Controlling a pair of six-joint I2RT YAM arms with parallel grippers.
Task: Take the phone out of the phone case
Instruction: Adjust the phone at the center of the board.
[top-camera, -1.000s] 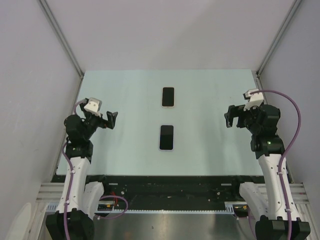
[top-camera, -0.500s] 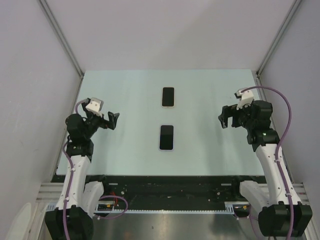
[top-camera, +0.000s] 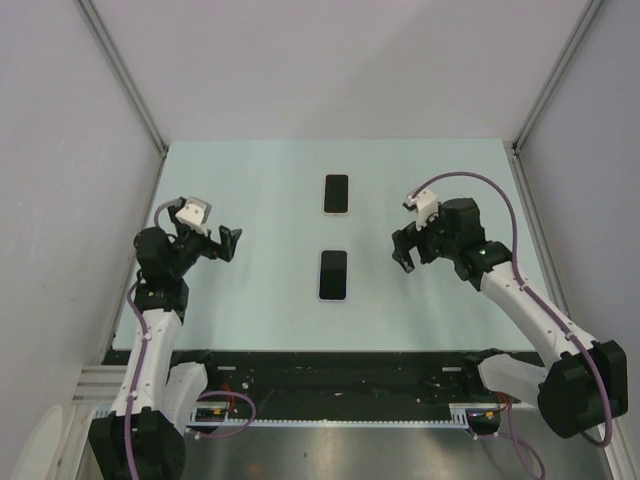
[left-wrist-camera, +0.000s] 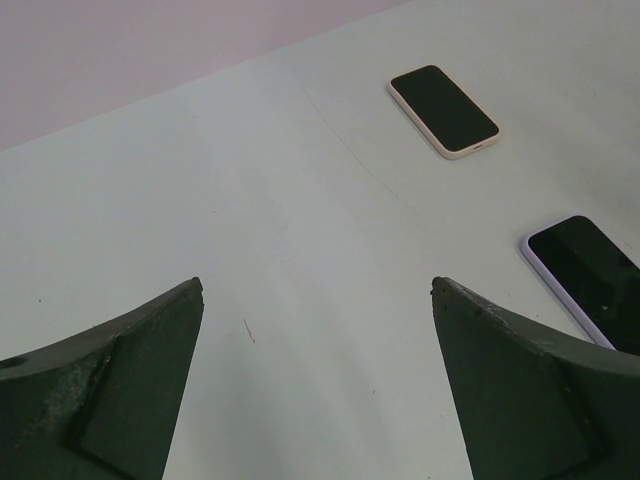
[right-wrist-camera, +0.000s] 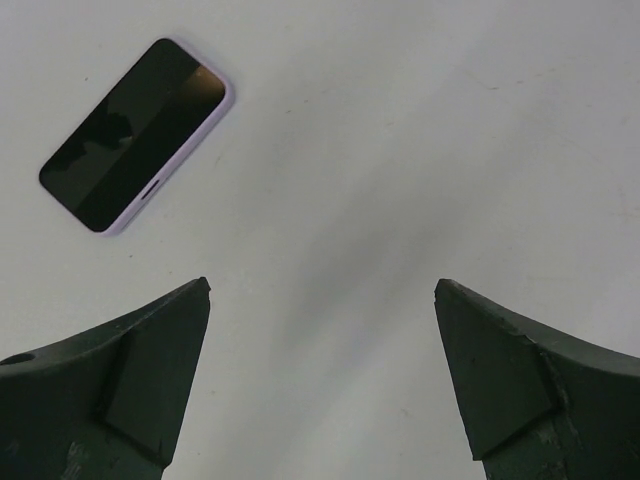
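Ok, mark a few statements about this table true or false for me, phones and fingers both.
1. Two phones, the near phone and the far phone, lie screen up on the table. True.
2. The right fingers grip the near phone. False: they stand open and empty, apart from it.
3. The near phone is edged in lavender, the far phone in cream. True.
4. The left fingers are shut. False: they stand wide open, holding nothing.
5. The two phones touch. False: bare table lies between them.

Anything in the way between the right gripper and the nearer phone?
Nothing visible. Only bare table lies between the open right gripper and the lavender-cased phone. The cream-cased phone sits farther back, off that line.
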